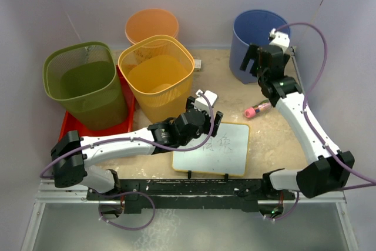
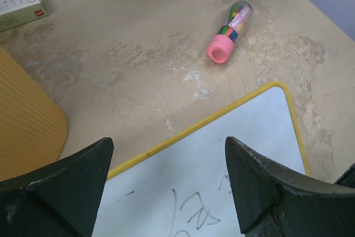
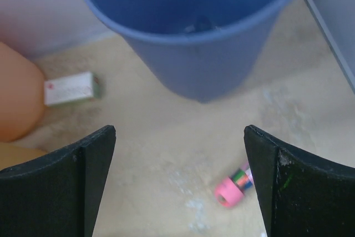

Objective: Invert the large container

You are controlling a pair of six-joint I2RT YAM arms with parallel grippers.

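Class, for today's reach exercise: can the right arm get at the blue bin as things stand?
Probably yes. The right fingers stand open, facing the blue bin close ahead, with only bare table between; the pink-capped tube lies off to one side.

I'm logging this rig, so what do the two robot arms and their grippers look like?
The left arm and right arm have white links with chunky black joints; a thin purple cable loops along each. The left gripper and right gripper have matte black, wedge-shaped fingers with scuffed edges.
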